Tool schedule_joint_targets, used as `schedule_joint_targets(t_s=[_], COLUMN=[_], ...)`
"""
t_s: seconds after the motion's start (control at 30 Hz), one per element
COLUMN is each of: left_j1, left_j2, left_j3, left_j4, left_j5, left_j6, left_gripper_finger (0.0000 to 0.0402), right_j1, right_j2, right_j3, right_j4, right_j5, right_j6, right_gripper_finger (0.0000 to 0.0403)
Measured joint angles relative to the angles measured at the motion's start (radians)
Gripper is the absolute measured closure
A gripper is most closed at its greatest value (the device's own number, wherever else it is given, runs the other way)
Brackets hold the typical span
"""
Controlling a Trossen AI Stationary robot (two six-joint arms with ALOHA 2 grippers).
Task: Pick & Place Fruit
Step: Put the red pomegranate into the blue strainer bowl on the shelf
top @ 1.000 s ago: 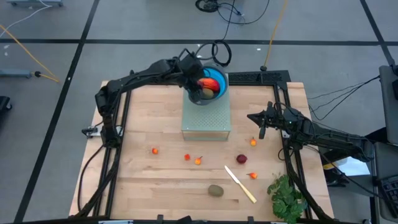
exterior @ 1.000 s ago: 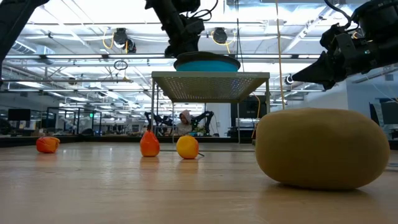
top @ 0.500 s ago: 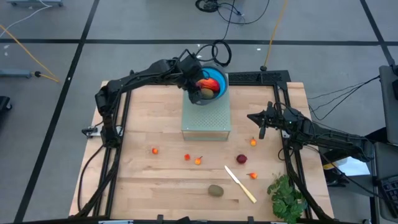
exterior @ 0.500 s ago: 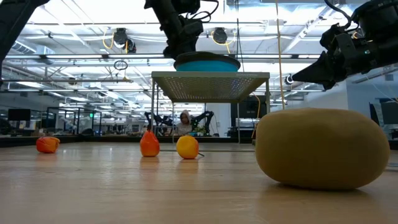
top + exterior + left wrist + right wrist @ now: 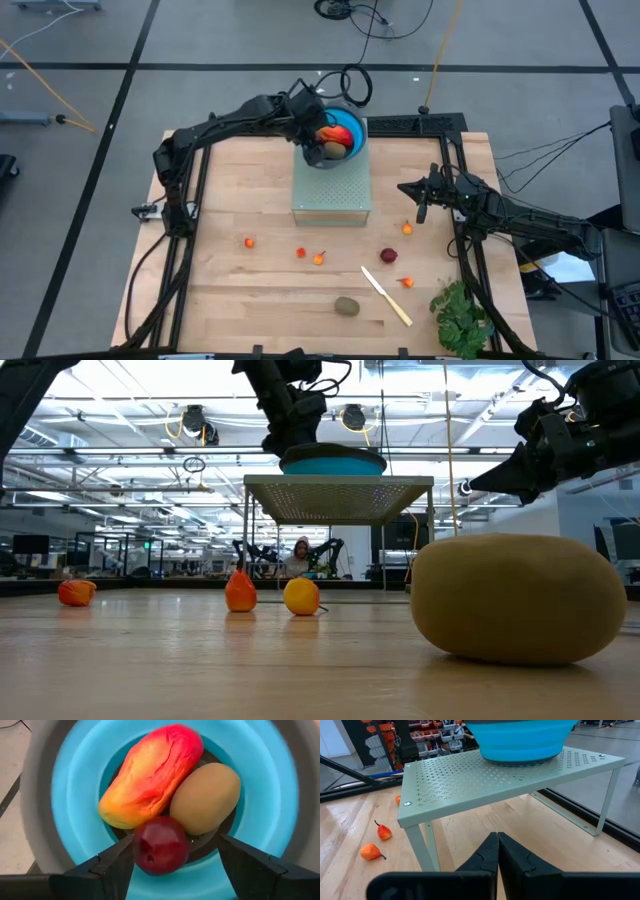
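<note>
red-orange oval (image 5: 152,775) lying slantwise in blue bowl (image 5: 75,785), left tool (image 5: 175,851) spread over dark red ball (image 5: 161,846), right tool (image 5: 497,851) pressed together

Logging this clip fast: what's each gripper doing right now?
Left gripper: open over the blue bowl, fingers either side of the dark red ball.
Right gripper: shut, holding nothing.

Blue bowl (image 5: 340,140) on the raised rack (image 5: 332,190) at far middle is only part full – 3 fruit inside, left gripper (image 5: 175,855) right over it. Wood table (image 5: 230,300) at near left is bare but for a few small fruit; small fruit, knife (image 5: 386,296) & leafy bunch (image 5: 460,318) crowd near right.
</note>
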Motion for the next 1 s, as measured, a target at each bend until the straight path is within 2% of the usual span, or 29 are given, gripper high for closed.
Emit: schedule_joint_targets(t_s=[0.17,0.37,0.5,0.77,1.0], left_j1=[-0.009,-0.040,-0.068,-0.147,-0.223], left_j2=[0.000,-0.002,-0.004,-0.039,-0.046], left_j3=[0.098,0.258,0.339,0.362,0.361], left_j4=[-0.021,-0.120,-0.212,-0.370,-0.457], left_j5=[-0.003,-0.020,-0.029,0.003,0.007], left_j6=[-0.029,-0.097,-0.166,-0.266,-0.320], left_gripper_finger=[0.0111,0.0122,0.0134,0.0157,0.0148], right_j1=[0.000,0.000,0.000,0.000,0.000], right_j2=[0.000,0.000,0.000,0.000,0.000], right_j3=[0.000,0.000,0.000,0.000,0.000], right_j4=[0.002,0.000,0.000,0.000,-0.006], right_j5=[-0.003,-0.003,-0.003,-0.004,-0.002], right_j6=[0.017,0.177,0.220,0.222,0.272], right_gripper_finger=[0.0403,0.0403,0.0403,0.0403,0.0403])
